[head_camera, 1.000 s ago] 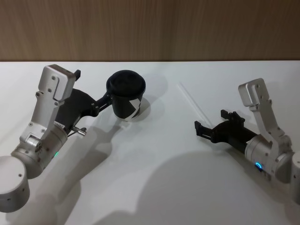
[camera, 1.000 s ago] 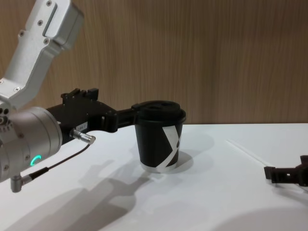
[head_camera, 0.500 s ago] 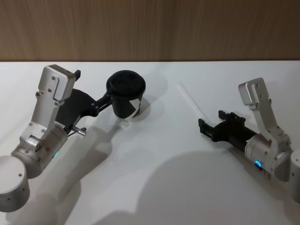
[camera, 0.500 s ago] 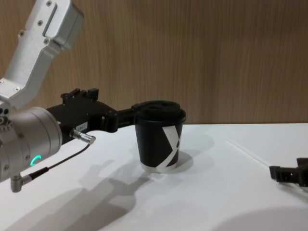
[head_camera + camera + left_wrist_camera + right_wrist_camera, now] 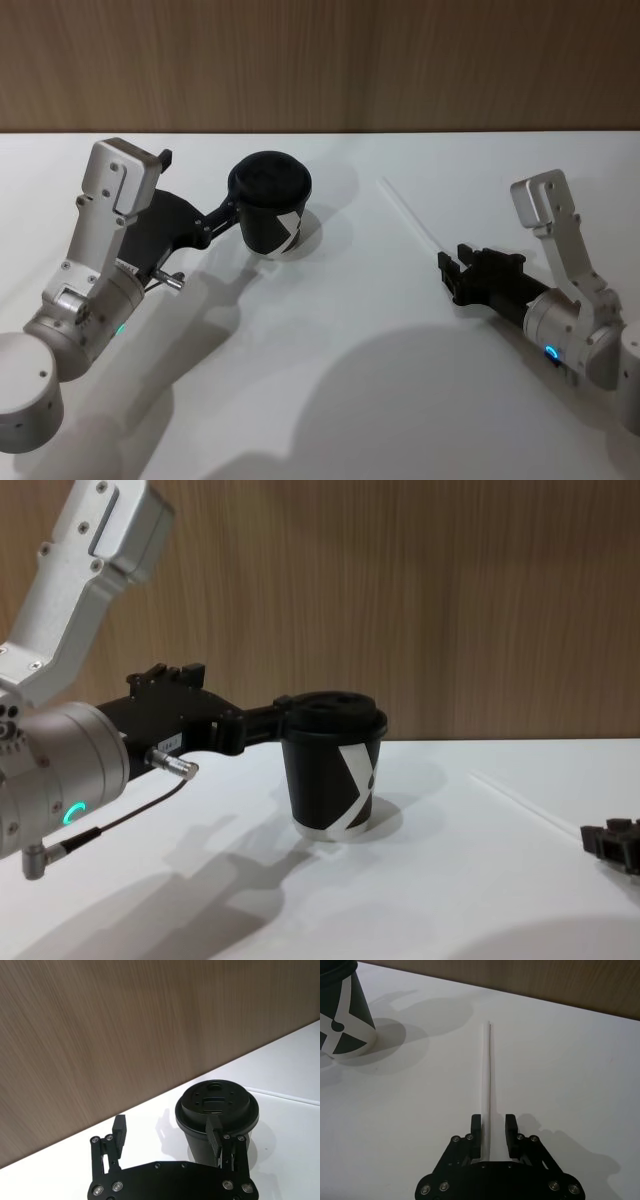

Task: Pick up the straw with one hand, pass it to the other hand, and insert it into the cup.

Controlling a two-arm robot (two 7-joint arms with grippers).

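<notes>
The straw (image 5: 412, 218) is thin, straight and plain white, so it hardly stands out against the white surface (image 5: 330, 330) on which it lies flat. It lies on the right part of the surface, well apart from the cup (image 5: 270, 210), and runs at a slant from the far side toward the right gripper (image 5: 493, 1122). In the right wrist view its near end passes between the two black fingers (image 5: 476, 1124), which stand low on the surface, one on each side of it. The fingers are released, with only a narrow gap between them. One finger seems to be just at the straw's edge (whether it really touches, I cannot tell).

The cup stands upright on the left part of the surface. It is small and black, with a black domed lid, a white X-like mark on its side and a white bottom rim. In the left wrist view the lid shows a small rectangular recess at its middle.

The left gripper (image 5: 167, 1131) reaches toward the cup from the robot's left side, at the height of the lid. Its fingers are spread wide and hold nothing. One fingertip is just at the cup's upper side, and the other is well apart from it, so the cup is beside the gripper and not between the fingers. A teal light ring (image 5: 70, 813) glows on the silver-grey left arm.
</notes>
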